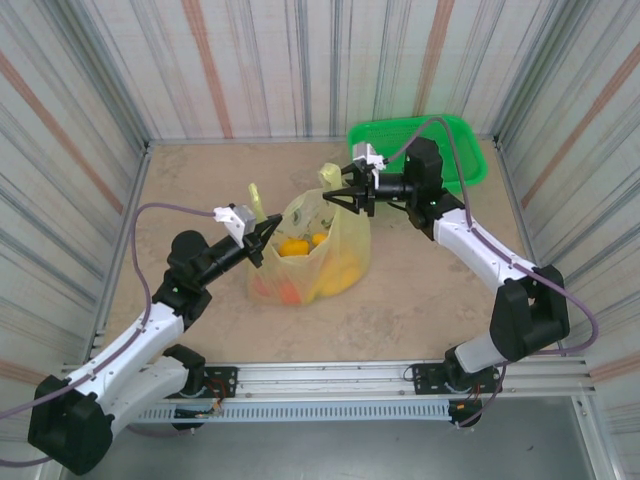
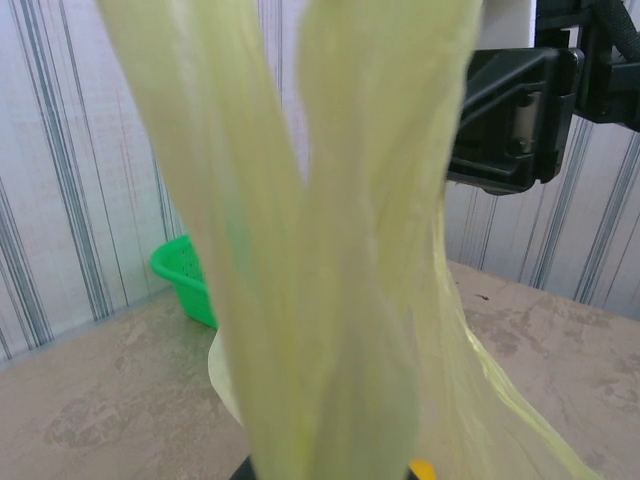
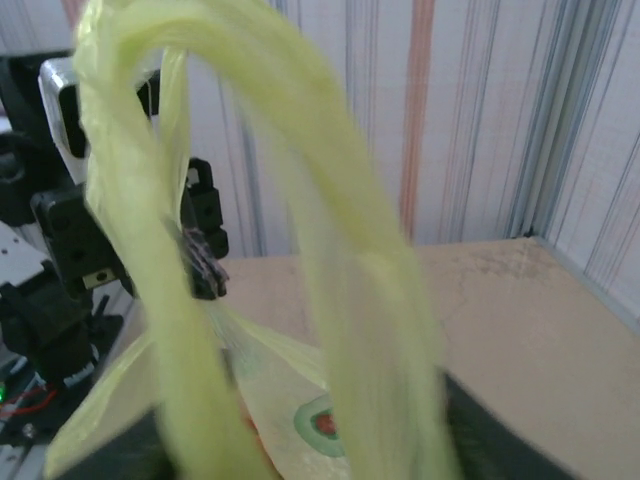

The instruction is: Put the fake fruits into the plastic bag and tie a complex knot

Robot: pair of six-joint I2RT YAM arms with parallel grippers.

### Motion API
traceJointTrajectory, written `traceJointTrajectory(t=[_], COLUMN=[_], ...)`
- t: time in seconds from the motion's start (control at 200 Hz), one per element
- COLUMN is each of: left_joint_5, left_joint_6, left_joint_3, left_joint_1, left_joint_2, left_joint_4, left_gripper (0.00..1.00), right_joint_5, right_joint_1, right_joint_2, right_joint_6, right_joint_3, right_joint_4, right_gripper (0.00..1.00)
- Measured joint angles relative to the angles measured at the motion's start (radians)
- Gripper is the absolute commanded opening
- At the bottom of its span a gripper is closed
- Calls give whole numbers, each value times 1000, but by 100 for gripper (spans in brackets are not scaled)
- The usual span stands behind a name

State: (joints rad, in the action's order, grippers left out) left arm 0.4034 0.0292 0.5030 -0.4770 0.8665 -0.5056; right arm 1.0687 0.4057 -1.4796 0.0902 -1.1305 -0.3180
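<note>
1. Plastic bag (image 1: 330, 262) stands mid-table, mouth up, pale yellow-green and see-through, and the fake fruits (image 1: 293, 247) sit inside it: yellow and orange ones up top, a redder one low on the left.
2. The table (image 1: 200, 180) is a mottled beige slab. Striped corrugated walls (image 1: 250, 60) box it in on three sides, and an aluminium rail (image 1: 330, 378) runs along the near edge.
3. A bright green mesh basket (image 1: 455, 140) sits in the back right corner, behind and to the right of the bag.
4. The left arm reaches in from the near left. The left gripper (image 1: 266, 238) is at the bag's left rim, pinching the left handle (image 1: 256, 198), which sticks straight up above it. From the left wrist the strands (image 2: 330, 250) bunch together at the bottom.
5. The right arm bends in from the right, with the right gripper (image 1: 338, 196) at the bag's back rim beside the right handle (image 1: 328, 175). The loop (image 3: 340, 230) arches over its camera; the fingers are about half open; whether they are moving, one cannot tell.
6. A printed spot (image 3: 322, 425) shows a green ring with a red centre, too blurred to read.
</note>
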Motion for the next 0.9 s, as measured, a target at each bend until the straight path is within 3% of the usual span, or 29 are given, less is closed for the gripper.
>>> traceJointTrajectory(t=[0.055,0.22,0.255,0.296,0.351,0.561,0.616,0.766,0.787,0.897], left_joint_5=[5,39,48,56,65,90,99,117,121,132], left_joint_6=[-2,-19,-27,-34,-42,-63,-64,-63,-63,-63], left_joint_3=[0,11,16,23,27,28,28,28,28,28], left_joint_1=[0,2,2,2,2,2,2,2,2,2], left_joint_2=[0,0,0,0,-2,-10,-10,-10,-10,-10], left_joint_4=[0,34,45,56,68,85,84,84,84,84], left_gripper=[0,0,0,0,0,0,0,0,0,0], right_joint_5=[-8,-79,-98,-117,-147,-202,-195,-61,-43,34], right_joint_1=[5,43,52,60,67,16,-5,-60,-61,-44], right_joint_2=[1,27,43,61,87,163,162,117,108,68], right_joint_6=[-7,4,16,26,53,111,119,51,50,25], right_joint_3=[19,61,68,70,75,95,95,87,82,55], right_joint_4=[-3,27,39,57,66,84,84,69,71,87], right_gripper=[6,11,21,43,52,74,75,93,99,99])
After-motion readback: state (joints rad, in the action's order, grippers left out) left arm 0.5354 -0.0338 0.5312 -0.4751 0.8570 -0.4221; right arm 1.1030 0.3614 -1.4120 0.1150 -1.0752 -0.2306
